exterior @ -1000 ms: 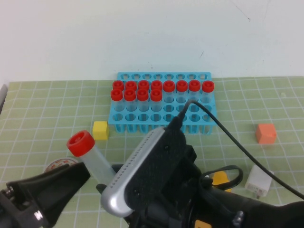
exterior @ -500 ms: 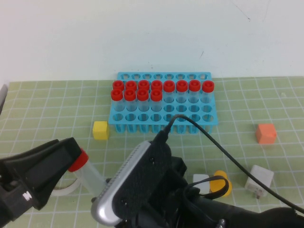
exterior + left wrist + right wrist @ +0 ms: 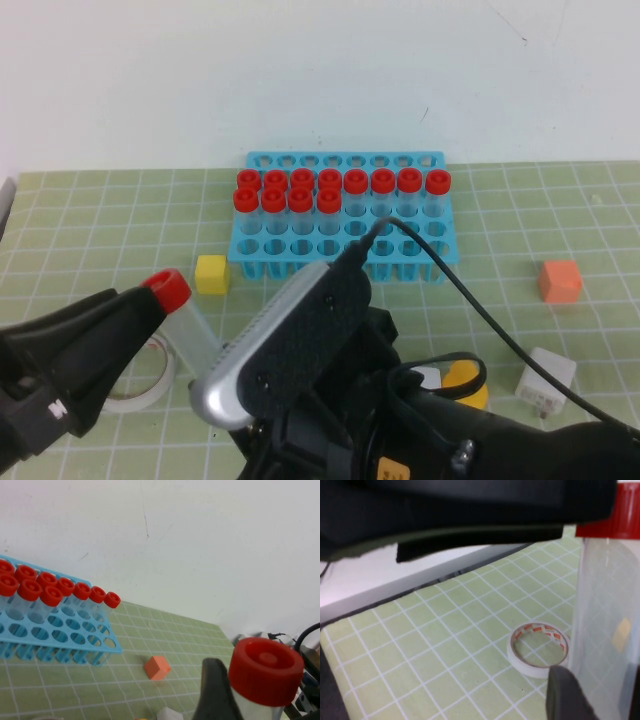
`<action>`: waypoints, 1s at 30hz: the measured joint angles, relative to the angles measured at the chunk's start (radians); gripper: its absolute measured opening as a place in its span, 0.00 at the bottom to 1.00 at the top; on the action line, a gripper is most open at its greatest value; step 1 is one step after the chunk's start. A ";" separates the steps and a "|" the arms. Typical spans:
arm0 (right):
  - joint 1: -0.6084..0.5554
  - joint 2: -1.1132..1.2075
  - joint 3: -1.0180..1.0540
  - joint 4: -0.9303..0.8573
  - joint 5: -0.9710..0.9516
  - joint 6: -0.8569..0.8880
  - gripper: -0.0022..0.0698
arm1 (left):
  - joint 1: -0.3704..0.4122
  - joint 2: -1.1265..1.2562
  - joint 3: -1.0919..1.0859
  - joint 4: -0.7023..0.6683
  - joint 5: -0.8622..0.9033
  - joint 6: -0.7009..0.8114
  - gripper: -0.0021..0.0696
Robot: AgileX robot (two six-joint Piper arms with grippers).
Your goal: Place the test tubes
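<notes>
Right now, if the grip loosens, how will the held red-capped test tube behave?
The test tube is smooth and tilted in the right gripper, at the near left, so it may slip. It looks empty, probably light. Being round, it would likely roll on the mat. The left gripper stands open beside its red cap.

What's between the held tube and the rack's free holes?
Nothing visible blocks it: right gripper holds the test tube front-left of the rack; open left gripper sits by its cap; yellow cube lies low at the rack's left front corner.
</notes>
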 joint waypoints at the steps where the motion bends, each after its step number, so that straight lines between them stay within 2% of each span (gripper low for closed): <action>1: 0.000 0.000 -0.005 0.000 -0.003 0.000 0.35 | 0.000 0.000 0.000 0.000 0.000 0.002 0.58; 13: 0.000 0.020 -0.039 -0.002 -0.085 -0.019 0.35 | 0.000 0.000 0.000 0.000 0.014 0.036 0.57; 16: 0.000 0.026 -0.045 -0.002 -0.085 -0.020 0.35 | 0.000 0.000 0.000 0.000 0.008 0.040 0.50; 18: 0.000 0.028 -0.045 -0.002 -0.085 -0.023 0.35 | 0.000 0.000 0.000 0.000 -0.003 0.041 0.40; 30: 0.000 0.030 -0.047 -0.002 -0.086 -0.040 0.35 | 0.000 0.000 0.000 0.004 -0.007 0.049 0.40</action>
